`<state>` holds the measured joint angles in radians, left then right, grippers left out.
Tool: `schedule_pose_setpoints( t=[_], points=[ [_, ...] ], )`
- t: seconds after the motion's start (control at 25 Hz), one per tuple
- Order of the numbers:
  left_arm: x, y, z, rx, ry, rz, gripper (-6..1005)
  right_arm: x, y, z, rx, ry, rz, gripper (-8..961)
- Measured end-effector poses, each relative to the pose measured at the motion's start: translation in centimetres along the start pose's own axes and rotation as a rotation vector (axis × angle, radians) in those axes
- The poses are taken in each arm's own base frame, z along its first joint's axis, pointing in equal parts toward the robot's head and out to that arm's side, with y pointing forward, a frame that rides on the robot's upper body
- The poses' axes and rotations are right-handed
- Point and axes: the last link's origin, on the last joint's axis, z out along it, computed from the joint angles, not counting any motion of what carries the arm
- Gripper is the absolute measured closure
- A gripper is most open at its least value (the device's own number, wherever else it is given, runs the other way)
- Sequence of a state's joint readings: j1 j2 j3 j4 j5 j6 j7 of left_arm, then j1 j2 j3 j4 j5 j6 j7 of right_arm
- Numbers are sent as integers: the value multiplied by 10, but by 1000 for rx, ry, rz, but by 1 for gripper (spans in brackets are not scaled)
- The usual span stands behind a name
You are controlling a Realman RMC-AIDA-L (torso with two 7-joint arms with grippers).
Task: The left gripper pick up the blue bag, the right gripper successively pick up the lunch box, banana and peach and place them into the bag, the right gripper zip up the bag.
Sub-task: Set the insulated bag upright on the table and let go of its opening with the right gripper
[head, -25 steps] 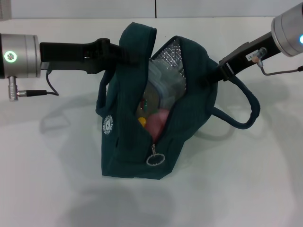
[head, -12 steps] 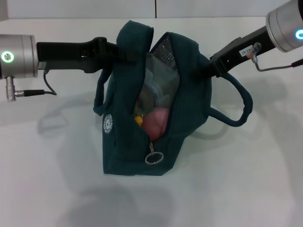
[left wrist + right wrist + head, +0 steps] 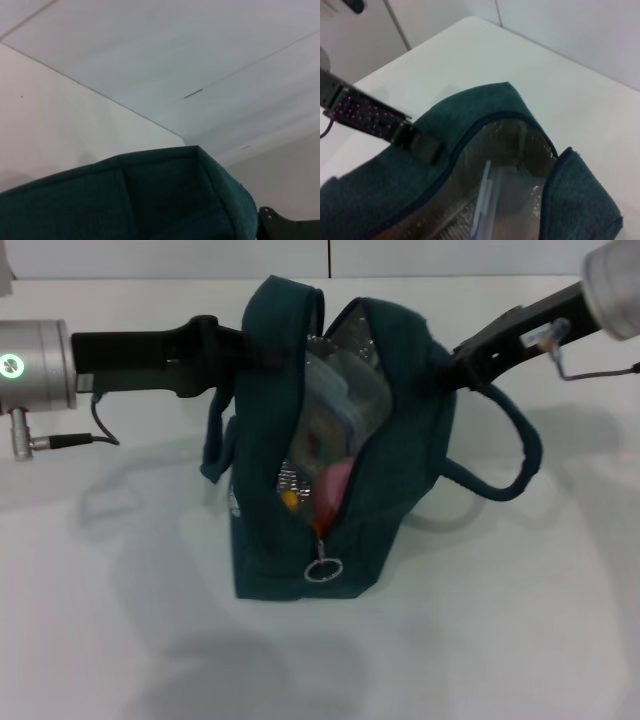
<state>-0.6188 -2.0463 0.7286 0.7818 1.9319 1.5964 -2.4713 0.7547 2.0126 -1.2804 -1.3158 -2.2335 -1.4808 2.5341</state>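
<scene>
On the white bench (image 3: 520, 620), the dark teal fabric bag with silver insulated lining (image 3: 270, 540) stands upright between the two arms, its mouth gaping toward the camera. The left claw (image 3: 262, 348) is clamped on the bag's left top edge, while the right claw (image 3: 452, 368) is buried against the right top edge near the loose carry strap (image 3: 520, 475); whether its fingers are closed on fabric I cannot tell. Inside, the clear plastic lunch box (image 3: 335, 405) sits high, with the pink peach (image 3: 335, 485) and a sliver of yellow banana (image 3: 290, 500) lower down, so the loading looks finished and zipping is what remains. The metal ring zipper pull (image 3: 322, 570) hangs at the low front end of the opening, well apart from the right claw, and that is the main hazard: the small, dangling ring could slip from a grasp. The lunch box appears to bulge into the opening, so the slider may jam against its corner or the lining. If the left claw's hold lets the fabric sag, the zipper track would go slack and fold instead of closing. Pulling upward too hard could lift or tip the bag and let the peach roll out, and the loose strap could snag the moving arm.
</scene>
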Motion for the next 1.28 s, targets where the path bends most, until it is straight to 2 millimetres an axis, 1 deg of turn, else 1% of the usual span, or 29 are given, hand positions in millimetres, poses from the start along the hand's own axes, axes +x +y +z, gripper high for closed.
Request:
schedule_pose_setpoints(
  t=[0.2, 0.44, 0.64, 0.76, 0.92, 1.12, 1.28],
  points=[
    [-9, 4, 15, -47, -12, -11, 952, 11, -12, -25, 19, -40, 47, 741],
    [-24, 8, 35, -165, -18, -45, 951, 29, -26, -57, 35, -87, 85, 769],
    [-35, 12, 54, -243, -10, -98, 951, 40, -33, -71, 28, -89, 88, 795],
    [-37, 13, 64, -252, -4, -116, 951, 46, -36, -72, 21, -77, 89, 817],
    [-39, 17, 75, -262, -9, -123, 951, 53, -37, -66, -13, -54, 94, 833],
    [-43, 14, 81, -251, -5, -149, 951, 54, -39, -52, -61, -27, 98, 837],
    [-47, 10, 84, -260, 19, -175, 951, 53, -44, -47, -71, -26, 102, 841]
  ],
)
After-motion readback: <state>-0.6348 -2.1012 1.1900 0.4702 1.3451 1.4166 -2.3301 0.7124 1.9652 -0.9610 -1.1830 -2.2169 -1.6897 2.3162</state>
